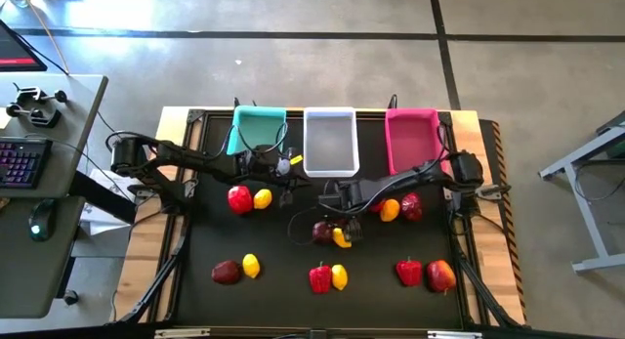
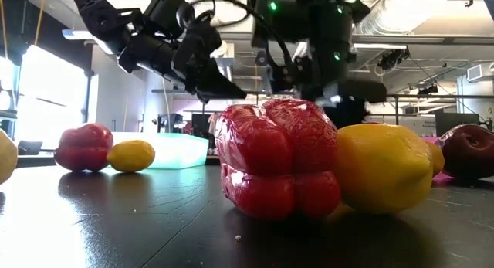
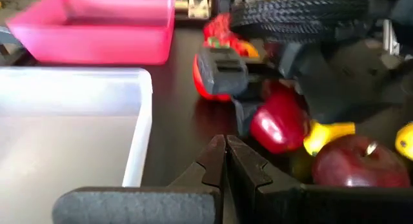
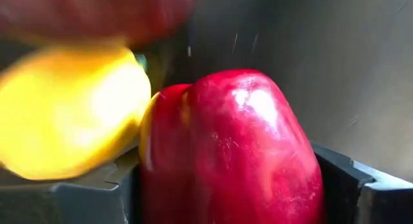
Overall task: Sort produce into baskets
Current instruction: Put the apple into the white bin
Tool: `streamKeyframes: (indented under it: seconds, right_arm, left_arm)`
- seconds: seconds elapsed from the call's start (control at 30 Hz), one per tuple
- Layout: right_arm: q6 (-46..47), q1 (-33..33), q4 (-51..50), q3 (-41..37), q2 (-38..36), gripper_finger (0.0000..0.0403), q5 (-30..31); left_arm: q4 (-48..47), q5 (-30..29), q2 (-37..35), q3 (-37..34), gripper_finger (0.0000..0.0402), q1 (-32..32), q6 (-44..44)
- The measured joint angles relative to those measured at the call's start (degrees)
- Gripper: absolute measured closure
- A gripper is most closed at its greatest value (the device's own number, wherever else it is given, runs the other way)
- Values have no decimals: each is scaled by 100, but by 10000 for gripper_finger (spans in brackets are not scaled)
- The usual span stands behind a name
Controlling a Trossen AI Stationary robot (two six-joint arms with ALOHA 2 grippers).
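overhead, table-level, two close wrist views.

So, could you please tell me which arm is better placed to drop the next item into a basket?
Right: the right gripper already clamps a glossy red pepper at mid-table. The left gripper is shut and empty beside the white translucent bin.

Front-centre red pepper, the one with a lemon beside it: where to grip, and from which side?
Probably from above, across the red pepper's lobed body, with the fingers closing front-to-back. The lemon sits against its right side, so a left-right pinch would likely snag it. The pepper's front and back faces look free.
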Motion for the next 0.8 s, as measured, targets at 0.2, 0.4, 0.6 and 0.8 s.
streamKeyframes:
  seconds: [0.2,0.4,0.6,0.8]
  right_arm:
    - [-423,-96,-280,785,-13,119,141]
    - [-998,-643,-1134,1453,-360,119,725]
    - [-1650,-1797,-784,1621,-715,119,680]
    - [-2366,-3189,77,1614,-405,119,-172]
  left_arm:
    - [-393,-10,-575,0,401,18,178]
    - [-235,-13,-1083,-329,401,97,160]
    - [679,-19,-1433,-1057,401,333,-219]
    - [941,118,-1506,-1268,401,621,-211]
